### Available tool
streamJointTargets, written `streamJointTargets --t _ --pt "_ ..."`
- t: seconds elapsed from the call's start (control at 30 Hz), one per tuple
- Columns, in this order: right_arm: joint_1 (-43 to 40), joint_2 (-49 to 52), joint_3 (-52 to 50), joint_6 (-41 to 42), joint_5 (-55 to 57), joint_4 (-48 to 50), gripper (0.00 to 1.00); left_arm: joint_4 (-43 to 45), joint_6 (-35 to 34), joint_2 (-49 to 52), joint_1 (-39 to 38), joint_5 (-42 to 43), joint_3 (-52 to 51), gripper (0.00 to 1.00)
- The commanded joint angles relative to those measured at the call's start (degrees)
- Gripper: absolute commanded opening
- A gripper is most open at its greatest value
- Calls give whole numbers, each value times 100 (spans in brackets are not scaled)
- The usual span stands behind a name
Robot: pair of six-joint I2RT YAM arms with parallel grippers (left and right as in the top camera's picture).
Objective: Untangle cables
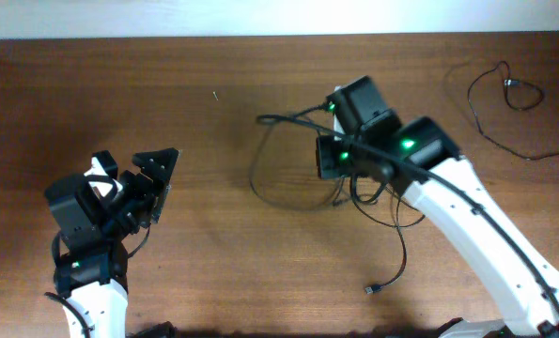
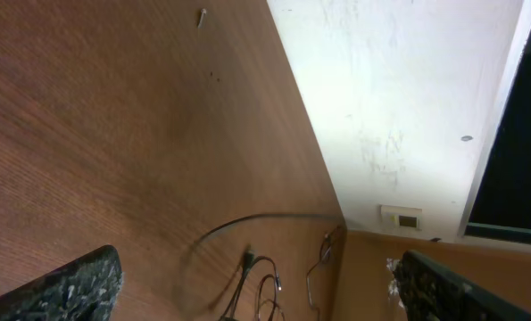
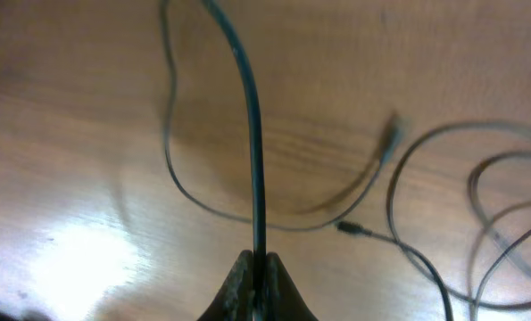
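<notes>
The right gripper (image 3: 258,267) is pinching one thin black cord (image 3: 253,134) between tightly pressed jaws, holding it raised above the brown surface (image 1: 213,272). The other cables (image 3: 169,125) are lying in loose loops just beneath and beside it, right of the middle. The left gripper (image 1: 162,178) is hovering well apart, jaws spread and empty. The cords are looking light, limp and slippery. Gripping near a plug end (image 1: 374,289) or beside a crossing seems wisest, since hard tugging risks tightening the tangle.
</notes>
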Motion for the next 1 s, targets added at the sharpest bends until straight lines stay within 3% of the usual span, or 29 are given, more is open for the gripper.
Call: streamJointTargets --t 0.0,0.07,0.13,0.23,0.33,0.47,0.53,0.77,0.93,0.97 --pt "0 -83 1134 -540 160 -321 4 9 72 -17 17 22 0 99" --pt "-35 -83 1641 -785 1180 -144 4 9 72 -17 17 22 2 99" --pt "-221 -74 1727 -2000 1246 1117 4 7 72 -17 17 22 2 99" --pt "-686 125 1727 -2188 1700 2409 4 7 72 -17 17 22 2 99" --pt "-1510 654 1727 -3276 1792 4332 4 9 72 -17 17 22 0 99" --pt "-2304 1121 1727 -3353 1644 5917 4 9 72 -17 17 22 0 99" --pt "-2490 1375 1727 -3348 1554 5783 4 9 72 -17 17 22 2 99" --pt "-2573 2992 1725 -3346 570 3886 4 9 72 -17 17 22 2 99" --pt "-2577 3694 1725 -3412 389 3762 5 9 72 -17 17 22 2 99" --pt "-2577 3711 1725 -3405 431 3652 18 9 72 -17 17 22 2 99"
